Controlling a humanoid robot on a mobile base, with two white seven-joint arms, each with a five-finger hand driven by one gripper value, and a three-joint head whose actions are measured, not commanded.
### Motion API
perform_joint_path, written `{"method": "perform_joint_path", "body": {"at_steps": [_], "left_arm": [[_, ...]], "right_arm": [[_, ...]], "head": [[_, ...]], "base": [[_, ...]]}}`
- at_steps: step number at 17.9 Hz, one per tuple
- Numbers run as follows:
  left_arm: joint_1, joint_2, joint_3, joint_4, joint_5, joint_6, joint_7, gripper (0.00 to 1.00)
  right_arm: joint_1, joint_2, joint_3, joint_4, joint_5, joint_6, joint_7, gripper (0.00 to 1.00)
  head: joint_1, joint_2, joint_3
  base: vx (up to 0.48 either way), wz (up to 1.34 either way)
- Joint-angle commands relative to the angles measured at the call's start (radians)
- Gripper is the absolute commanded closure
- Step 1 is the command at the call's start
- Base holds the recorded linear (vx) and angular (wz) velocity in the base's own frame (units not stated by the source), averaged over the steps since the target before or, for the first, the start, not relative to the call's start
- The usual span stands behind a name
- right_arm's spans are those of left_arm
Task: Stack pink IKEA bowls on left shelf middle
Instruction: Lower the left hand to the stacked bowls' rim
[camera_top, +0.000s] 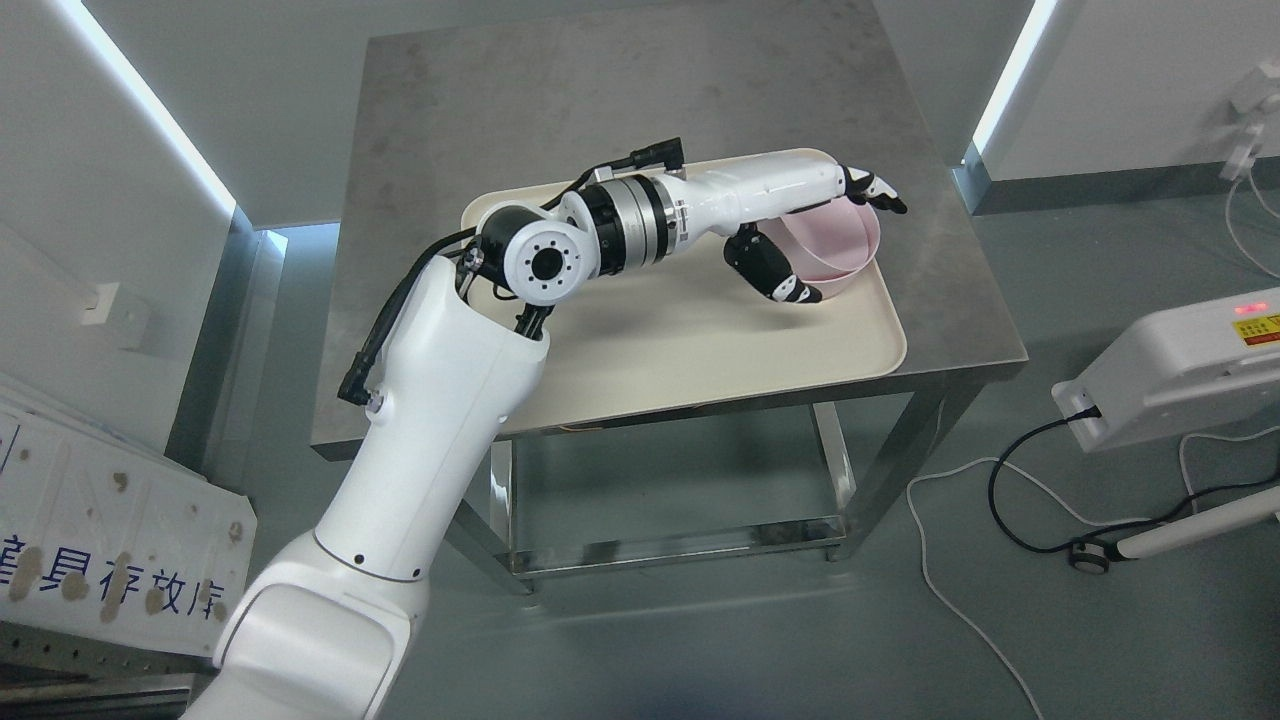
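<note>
A grey counter (640, 90) carries a cream tray (700, 340). The left hand (835, 235) reaches over the tray's far right corner, fingers spread around the pink bowl (835, 245): the thumb sits at its near side, fingers over its far rim.

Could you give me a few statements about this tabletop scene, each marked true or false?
1. The pink bowl sits on the cream tray. True.
2. The left hand is at the bowl, thumb on its near side and fingers above its far rim. True.
3. The bowl rests on the floor beside the table. False: it is on the tray on the metal table.
4. Both robot arms are reaching over the tray. False: only the left arm shows.
5. Several pink bowls are stacked on the tray. False: only one can be made out.
</note>
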Motion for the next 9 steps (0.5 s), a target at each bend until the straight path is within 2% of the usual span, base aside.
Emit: {"method": "perform_joint_path", "body": {"at_steps": [1,9], "left_arm": [[0.085,0.017,0.053,-0.138,-0.124,0.011,-0.006,0.27],[0.116,0.017,0.055,-0.083,-0.195,0.022,0.032,0.27]], "right_arm": [[0.001,-0.017,0.000,0.000,0.000,-0.001,0.000,0.00],[0.000,-0.017,0.000,0.000,0.000,-0.001,0.000,0.00]], "head": [[0.0000,0.000,0.000],[0.0000,0.000,0.000]], "base": [[0.000,0.00],[0.000,0.00]]}}
